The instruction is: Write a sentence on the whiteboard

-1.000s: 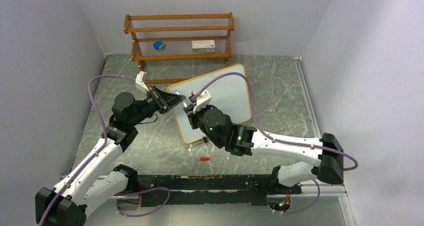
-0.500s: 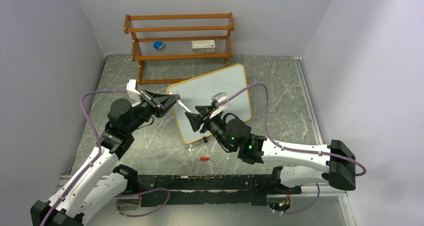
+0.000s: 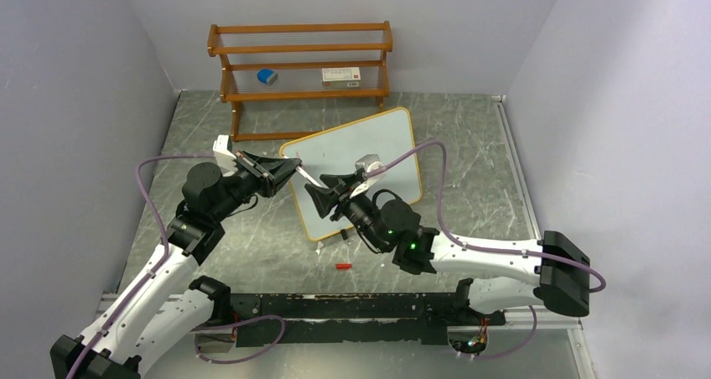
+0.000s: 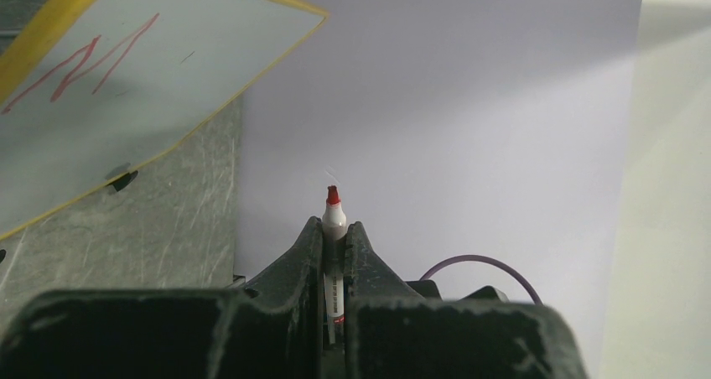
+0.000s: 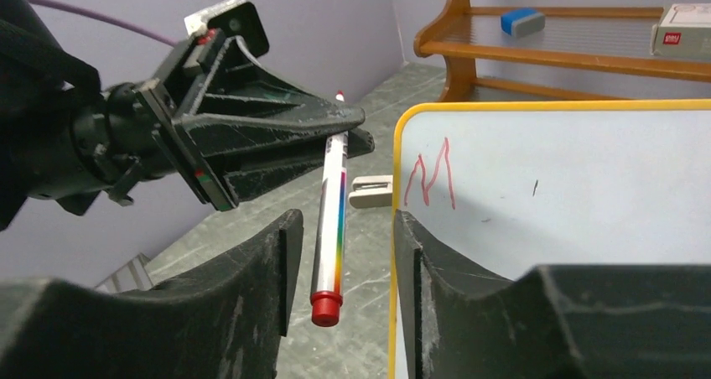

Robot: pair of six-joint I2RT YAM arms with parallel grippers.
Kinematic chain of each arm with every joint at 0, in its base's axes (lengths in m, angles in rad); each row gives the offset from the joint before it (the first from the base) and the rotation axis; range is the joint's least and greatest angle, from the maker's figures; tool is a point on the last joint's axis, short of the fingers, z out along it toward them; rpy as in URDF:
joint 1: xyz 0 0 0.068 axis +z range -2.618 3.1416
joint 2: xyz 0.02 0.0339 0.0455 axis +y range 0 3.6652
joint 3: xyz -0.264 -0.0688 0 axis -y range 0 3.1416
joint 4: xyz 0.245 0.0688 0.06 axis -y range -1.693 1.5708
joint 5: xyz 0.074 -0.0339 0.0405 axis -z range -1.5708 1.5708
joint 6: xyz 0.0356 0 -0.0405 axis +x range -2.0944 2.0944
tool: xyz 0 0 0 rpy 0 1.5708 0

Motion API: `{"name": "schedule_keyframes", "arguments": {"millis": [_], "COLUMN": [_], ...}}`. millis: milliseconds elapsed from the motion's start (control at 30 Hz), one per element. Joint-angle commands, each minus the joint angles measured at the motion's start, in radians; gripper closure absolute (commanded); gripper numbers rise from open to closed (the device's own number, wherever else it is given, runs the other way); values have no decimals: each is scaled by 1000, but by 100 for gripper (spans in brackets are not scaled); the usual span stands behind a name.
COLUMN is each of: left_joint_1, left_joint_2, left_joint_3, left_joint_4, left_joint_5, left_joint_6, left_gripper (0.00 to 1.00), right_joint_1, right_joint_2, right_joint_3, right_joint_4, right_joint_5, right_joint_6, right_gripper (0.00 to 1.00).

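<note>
Whiteboard (image 3: 394, 144), white and nearly square with a thin yellow-wood frame, sits on the grey marbled bench (image 3: 469, 144) in front of the brown slatted wooden rack (image 3: 299, 48), with red strokes near one corner. Left hand (image 3: 295, 171) is clamped on a white, red-tipped marker (image 5: 335, 194). Right hand (image 5: 344, 224) stands partly open, its jaws either side of the marker's rear end, gripping nothing.

The whiteboard (image 3: 373, 153) rests on the table (image 3: 469, 144) in front of the shelf rack (image 3: 300, 48), which carries an eraser (image 3: 267, 76) on the left and a box (image 3: 340, 75) on the right. At the board's left edge the left gripper (image 3: 295, 168) and the right gripper (image 3: 312, 191) meet tip to tip, with the marker (image 5: 333, 220) between them. A small cap (image 3: 342, 267) lies on the table nearer the arm bases.
</note>
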Motion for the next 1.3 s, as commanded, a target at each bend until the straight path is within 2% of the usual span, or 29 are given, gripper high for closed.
{"name": "schedule_keyframes", "arguments": {"millis": [0,167,500,633,867,1000,1133,1267], "left_joint_1": [-1,0,-1,-2,-2,-2,-2,-2], "left_joint_2": [-1,-8,-10,-7,-8,-7,-3,-8], "left_joint_3": [40,39,33,30,27,28,31,41], "left_joint_4": [-6,-18,-19,-10,-8,-1,-5,-28], "left_joint_5": [14,10,15,20,23,27,27,3], "left_joint_6": [-17,-19,-23,-28,-35,-36,-25,19], "left_gripper": [95,95,95,95,95,95,95,75], "right_joint_1": [-10,-14,-16,-19,-26,-29,-33,-38], "right_joint_2": [35,47,31,37,55,49,28,-9], "right_joint_3": [32,29,15,20,35,31,31,45], "right_joint_4": [52,77,113,118,103,95,67,-9], "right_joint_5": [6,3,-5,-4,-22,-31,-53,-71], "right_joint_6": [0,0,-11,-12,-9,-9,-17,-32], "right_gripper": [54,58,58,62,79,99,100,100]}}
